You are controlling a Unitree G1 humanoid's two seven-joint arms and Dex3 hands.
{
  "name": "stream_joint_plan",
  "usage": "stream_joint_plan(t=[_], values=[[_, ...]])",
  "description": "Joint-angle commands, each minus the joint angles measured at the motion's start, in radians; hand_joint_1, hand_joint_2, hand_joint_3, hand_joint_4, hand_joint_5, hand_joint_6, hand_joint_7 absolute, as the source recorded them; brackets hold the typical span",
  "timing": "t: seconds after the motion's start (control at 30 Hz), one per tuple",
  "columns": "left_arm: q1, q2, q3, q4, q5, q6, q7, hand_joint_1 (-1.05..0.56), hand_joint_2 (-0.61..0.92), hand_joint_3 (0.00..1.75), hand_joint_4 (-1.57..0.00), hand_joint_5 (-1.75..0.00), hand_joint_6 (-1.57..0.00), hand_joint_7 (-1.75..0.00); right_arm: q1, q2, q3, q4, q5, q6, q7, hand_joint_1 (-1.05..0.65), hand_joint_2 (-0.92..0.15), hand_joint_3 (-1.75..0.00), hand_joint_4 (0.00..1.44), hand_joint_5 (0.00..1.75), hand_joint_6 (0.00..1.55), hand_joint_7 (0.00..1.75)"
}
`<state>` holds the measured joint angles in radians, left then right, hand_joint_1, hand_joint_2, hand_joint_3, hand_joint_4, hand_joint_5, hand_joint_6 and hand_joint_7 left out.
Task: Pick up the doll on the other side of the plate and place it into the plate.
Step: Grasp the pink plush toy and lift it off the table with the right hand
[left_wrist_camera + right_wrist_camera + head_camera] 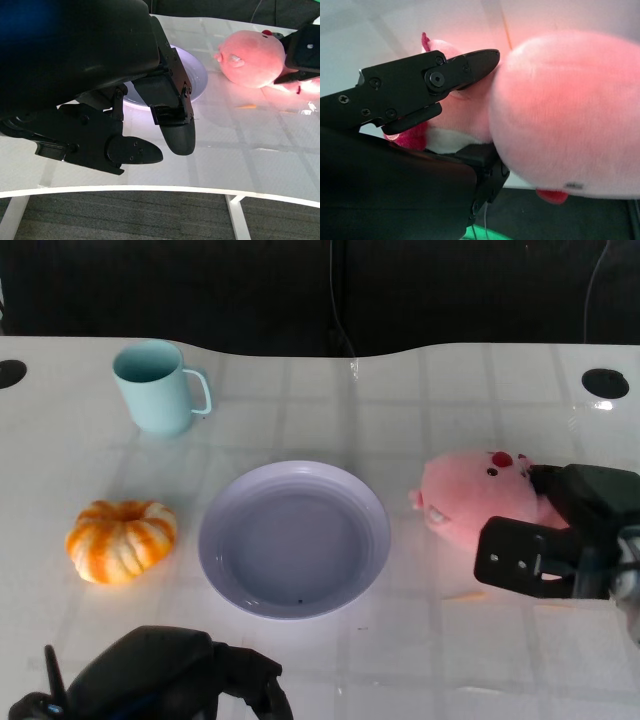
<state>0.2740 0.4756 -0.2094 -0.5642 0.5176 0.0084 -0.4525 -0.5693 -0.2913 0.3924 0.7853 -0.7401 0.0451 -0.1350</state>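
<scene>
Left hand (pixel 170 675) idles, holding nothing, before the plate (pixel 293 538) — right fingers (pixel 470 62) are closing around the doll (pixel 478 490) beside it — a loose hold could drop it short.

On my white table (pixel 450 660) sit a mug (pixel 155 388), pumpkin (pixel 121 540), plate (pixel 293 539) and doll (pixel 478 500).

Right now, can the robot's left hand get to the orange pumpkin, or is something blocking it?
Probably yes. The left hand hovers at the table's near edge, holding nothing, and the pumpkin lies just beyond it with bare table between. The plate is off to one side, not in the way.
</scene>
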Motion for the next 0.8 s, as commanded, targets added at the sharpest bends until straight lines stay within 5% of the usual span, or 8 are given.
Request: stream_joint_plan(t=[0.03, 0.1, 0.27, 0.3, 0.4, 0.5, 0.63, 0.8], values=[[0.022, 0.014, 0.0, -0.02, 0.008, -0.004, -0.003, -0.19, 0.92, 0.29, -0.69, -1.43, -0.87, -0.62, 0.046, 0.02, 0.005, 0.064, 0.04, -0.081, -0.061, -0.22, -0.91, 0.0, 1.04, 0.59, 1.26, 0.04], [0.036, 0.014, 0.003, -0.034, 0.006, -0.005, -0.002, -0.19, 0.92, 0.28, -0.69, -1.48, -0.87, -0.62, 0.043, 0.01, 0.011, 0.068, 0.037, -0.102, -0.094, -0.2, -0.91, 0.0, 0.93, 1.14, 1.32, 0.04], [0.05, 0.015, 0.009, -0.053, 0.0, 0.002, -0.009, -0.19, 0.92, 0.29, -0.69, -1.37, -0.87, -0.62, 0.044, 0.001, 0.015, 0.053, 0.042, -0.115, -0.118, -0.24, -0.92, -0.11, 0.86, 1.25, 1.35, 0.06], [0.05, 0.015, 0.008, -0.055, 0.001, 0.005, -0.011, -0.19, 0.92, 0.29, -0.7, -1.35, -0.87, -0.62, 0.046, 0.0, 0.015, 0.055, 0.043, -0.122, -0.131, -0.23, -0.91, -0.11, 0.83, 1.41, 1.32, 0.21], [0.048, 0.014, 0.006, -0.048, 0.006, -0.008, -0.001, -0.18, 0.92, 0.28, -0.72, -1.34, -0.87, -0.63, 0.045, 0.003, 0.009, 0.061, 0.048, -0.132, -0.178, -0.22, -0.89, -0.13, 0.78, 1.68, 0.89, 1.17], [0.047, 0.011, 0.006, -0.041, 0.007, -0.007, 0.003, -0.18, 0.92, 0.28, -0.73, -1.34, -0.88, -0.63, 0.038, -0.006, 0.012, 0.068, 0.047, -0.161, -0.223, -0.2, -0.84, -0.19, 0.77, 1.74, 0.83, 1.33], [0.051, 0.018, 0.01, -0.054, 0.017, 0.003, -0.007, -0.19, 0.92, 0.27, -0.71, -1.39, -0.87, -0.63, 0.04, -0.009, -0.004, 0.033, 0.058, -0.159, -0.251, -0.19, -0.45, -0.94, 0.83, 1.75, 0.72, 1.65], [0.064, 0.02, 0.018, -0.069, 0.009, -0.002, -0.012, -0.2, 0.92, 0.28, -0.71, -1.4, -0.88, -0.63, 0.054, -0.005, -0.045, -0.033, 0.077, -0.157, -0.299, -0.16, -0.38, -1.14, 0.88, 1.75, 0.72, 1.74]])
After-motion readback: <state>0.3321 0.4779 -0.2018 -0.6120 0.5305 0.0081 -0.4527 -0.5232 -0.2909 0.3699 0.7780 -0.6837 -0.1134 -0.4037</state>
